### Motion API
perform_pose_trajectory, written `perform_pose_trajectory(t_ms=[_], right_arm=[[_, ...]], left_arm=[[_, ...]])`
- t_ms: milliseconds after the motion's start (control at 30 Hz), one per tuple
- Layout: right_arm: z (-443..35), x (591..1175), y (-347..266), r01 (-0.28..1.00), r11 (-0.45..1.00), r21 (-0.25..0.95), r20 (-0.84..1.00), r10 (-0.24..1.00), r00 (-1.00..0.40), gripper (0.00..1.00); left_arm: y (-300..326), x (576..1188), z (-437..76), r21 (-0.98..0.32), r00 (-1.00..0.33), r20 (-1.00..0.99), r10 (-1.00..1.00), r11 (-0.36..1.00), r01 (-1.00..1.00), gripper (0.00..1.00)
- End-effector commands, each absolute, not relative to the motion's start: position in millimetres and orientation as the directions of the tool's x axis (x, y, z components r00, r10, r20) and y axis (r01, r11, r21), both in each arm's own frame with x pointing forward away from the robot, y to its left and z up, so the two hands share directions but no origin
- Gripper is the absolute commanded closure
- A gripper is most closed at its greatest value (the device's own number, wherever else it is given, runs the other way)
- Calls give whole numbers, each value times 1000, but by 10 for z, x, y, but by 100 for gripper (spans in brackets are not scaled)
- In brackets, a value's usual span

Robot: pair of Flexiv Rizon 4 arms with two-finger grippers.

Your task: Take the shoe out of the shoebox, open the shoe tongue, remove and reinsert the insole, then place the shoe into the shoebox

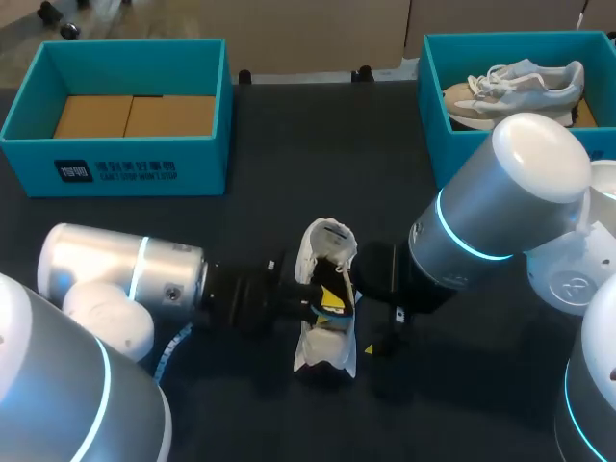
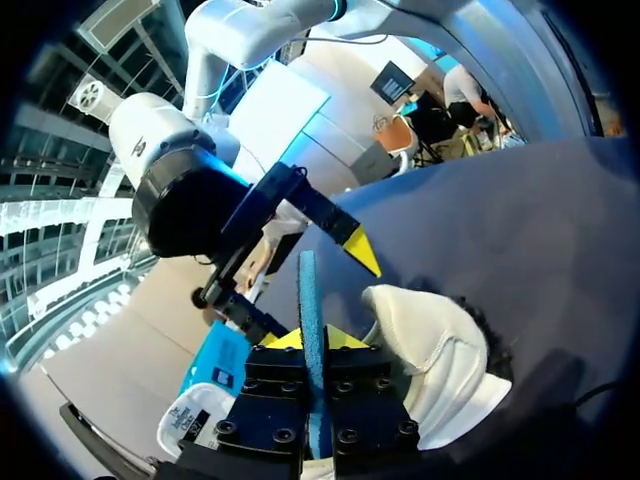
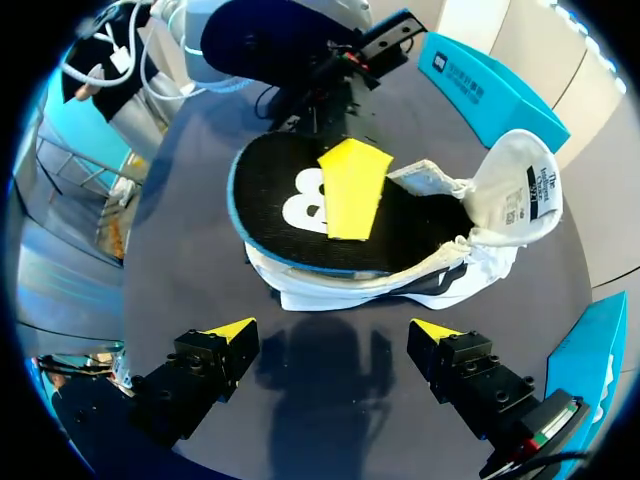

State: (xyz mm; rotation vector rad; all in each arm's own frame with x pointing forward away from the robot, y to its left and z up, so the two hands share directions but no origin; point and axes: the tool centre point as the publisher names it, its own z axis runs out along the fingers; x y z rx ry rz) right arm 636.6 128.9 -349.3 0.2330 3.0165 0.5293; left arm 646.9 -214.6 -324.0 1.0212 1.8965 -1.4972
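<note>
A white shoe (image 1: 322,337) lies on the dark table mid-front, its tongue (image 1: 327,239) folded open. The black insole (image 3: 300,210) with a blue edge is held lengthwise in the shoe's opening. My left gripper (image 1: 330,300) comes in from the left and is shut on the insole; in the left wrist view the insole (image 2: 308,290) stands edge-on between its yellow tips (image 2: 315,340). My right gripper (image 3: 330,335) stands open on the shoe's other side, a short way off, with nothing between its fingers. The shoe's white heel (image 2: 430,360) lies beside the left gripper.
A teal shoebox (image 1: 115,164) with brown cardboard inside stands at the back left. Another teal shoebox (image 1: 433,115) at the back right holds a second pale shoe (image 1: 515,87). My right arm (image 1: 491,202) hangs over the table's right half.
</note>
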Motion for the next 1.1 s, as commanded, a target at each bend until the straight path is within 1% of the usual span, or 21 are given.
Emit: perform_pose_trajectory(t_ms=[33, 200, 433, 733, 767, 800, 833, 867, 900, 1000, 1100], right_arm=[[-3499, 6360, 1283, 137, 928, 346, -43, 161, -986, 0], [-3499, 6360, 1283, 137, 928, 346, -43, 161, -986, 0], [-3499, 6360, 1283, 137, 928, 346, -43, 161, -986, 0], [-3499, 6360, 1283, 137, 928, 346, -43, 161, -986, 0], [-3499, 6360, 1283, 137, 928, 346, -43, 161, -986, 0], [-3499, 6360, 1283, 137, 928, 346, -43, 161, -986, 0], [-3499, 6360, 1283, 137, 928, 346, -43, 161, -986, 0], [-3499, 6360, 1283, 137, 928, 346, -43, 161, -986, 0], [-3499, 6360, 1283, 137, 928, 346, -43, 161, -986, 0], [-3499, 6360, 1283, 137, 928, 346, -43, 161, -986, 0], [-3499, 6360, 1283, 137, 928, 346, -43, 161, -986, 0]], left_arm=[[-2148, 6432, -3291, -549, -560, -794, 235, 118, 827, 100], [-2201, 6517, -3388, -539, -552, -801, 233, 122, 834, 100], [-2218, 6769, -3534, -521, -551, -803, 226, 182, 834, 100], [-2163, 6778, -3552, -547, -582, -779, 232, 201, 813, 100], [-2150, 6755, -3526, -557, -589, -773, 234, 194, 808, 98], [-2138, 6728, -3500, -568, -598, -766, 236, 186, 802, 80], [-2125, 6701, -3472, -565, -594, -769, 235, 184, 804, 71], [-2123, 6697, -3463, -565, -594, -770, 235, 183, 805, 69], [-2105, 6661, -3411, -565, -591, -771, 235, 174, 806, 59], [-2081, 6592, -3329, -571, -591, -773, 231, 156, 806, 58], [-2055, 6504, -3248, -566, -583, -780, 228, 138, 812, 65]])
